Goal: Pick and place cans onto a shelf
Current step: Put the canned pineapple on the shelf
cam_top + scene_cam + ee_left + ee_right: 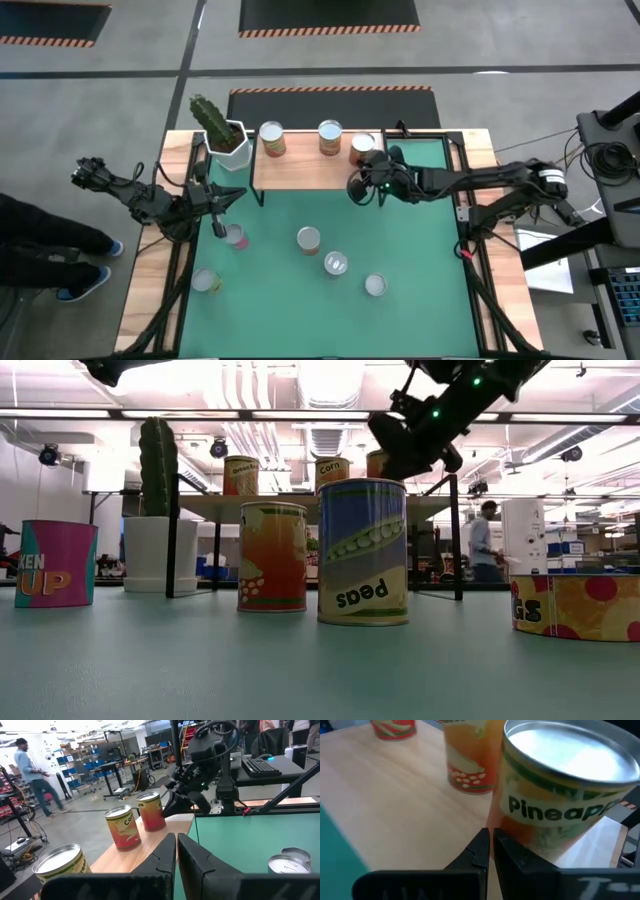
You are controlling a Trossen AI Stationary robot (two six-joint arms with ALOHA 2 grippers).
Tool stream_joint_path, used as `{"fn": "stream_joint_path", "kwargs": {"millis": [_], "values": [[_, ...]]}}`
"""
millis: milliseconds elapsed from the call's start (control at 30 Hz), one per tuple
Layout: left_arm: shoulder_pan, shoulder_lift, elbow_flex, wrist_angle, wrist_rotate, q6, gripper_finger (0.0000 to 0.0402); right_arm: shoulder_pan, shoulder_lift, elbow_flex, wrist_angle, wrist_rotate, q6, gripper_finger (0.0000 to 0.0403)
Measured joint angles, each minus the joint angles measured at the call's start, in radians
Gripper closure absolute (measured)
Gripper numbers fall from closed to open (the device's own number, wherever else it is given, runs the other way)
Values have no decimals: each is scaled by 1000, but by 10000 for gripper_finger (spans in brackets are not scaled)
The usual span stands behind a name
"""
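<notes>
Cans stand loose on the green mat (400,240) nearest the table's front edge: one at the front left (206,281), one at the front right (375,286), one in the middle (336,264), another just behind it (308,239), and a pink one (236,236) further left. In the low view the peas can (362,552) stands closest, an orange can (272,556) beside it.

Left gripper (228,199) hangs over the mat's left part, just behind the pink can, jaws pressed together with nothing between them; its own view shows the two fingers (165,857) meeting.

Right gripper (354,188) is at the shelf's (300,170) front edge, towards its right end. Its jaws are closed and empty too, the tips (481,849) touching in front of the pineapple can (560,785), which stands upright on the wood just beyond them.

On the shelf stand three cans: that one at the right (362,149), a corn can (330,137) in the middle, a third (271,139) at the left. A cactus pot (228,147) sits beside the shelf's left end.

Beyond the table a person (483,546) stands in the room.
</notes>
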Motion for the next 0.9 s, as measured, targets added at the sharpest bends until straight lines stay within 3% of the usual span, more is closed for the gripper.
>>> {"fn": "stream_joint_path", "kwargs": {"millis": [900], "values": [[0,0,0,0,0,0,402,-98,34,1,140,-1,-114,390]]}}
